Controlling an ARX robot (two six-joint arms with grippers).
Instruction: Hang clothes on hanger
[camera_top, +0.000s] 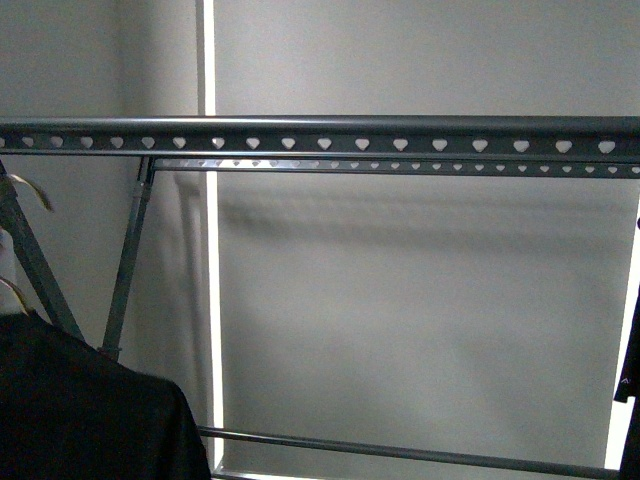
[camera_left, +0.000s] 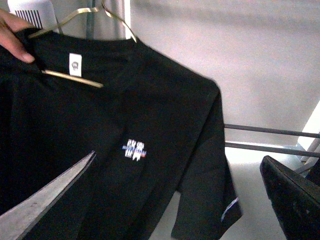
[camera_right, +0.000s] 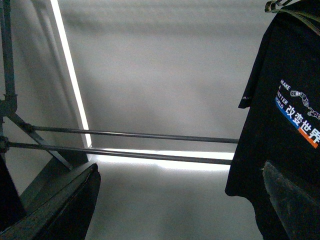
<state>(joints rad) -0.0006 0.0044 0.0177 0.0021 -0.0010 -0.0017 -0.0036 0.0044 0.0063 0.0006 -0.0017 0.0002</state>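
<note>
**Black T-shirt (camera_left: 150, 125) on a wire hanger (camera_left: 75, 79), low at the left end of the rack (camera_top: 320, 135)**

The front view gives the rack almost whole: the long top rail with its row of heart-shaped holes, a second rail just behind it, the slanted legs at the left and a lower bar (camera_top: 400, 452). Of the T-shirt it shows only a dark shoulder in the bottom left corner. That shoulder is well below the top rail and beside the legs, with two golden hooks above it. Neither arm appears in this view.

The left wrist view shows what the front view hides. The T-shirt hangs on the golden wire hanger, with a white neck label (camera_left: 75, 64) inside the collar and a small print (camera_left: 134, 149) on the chest. A person's hand (camera_left: 12, 32) pinches the collar at the hanger's end. The left gripper (camera_left: 177, 157) has its fingers (camera_left: 45, 200) spread wide in front of the cloth and grips nothing.

The right wrist view best shows a second T-shirt (camera_right: 285, 125). It hangs at the other end and carries the large "MAKE A BETTER WORLD" print (camera_right: 300, 117). What its hanger hooks on, I cannot tell. The right gripper (camera_right: 180, 167) is also wide apart, with nothing between its fingers.
</note>
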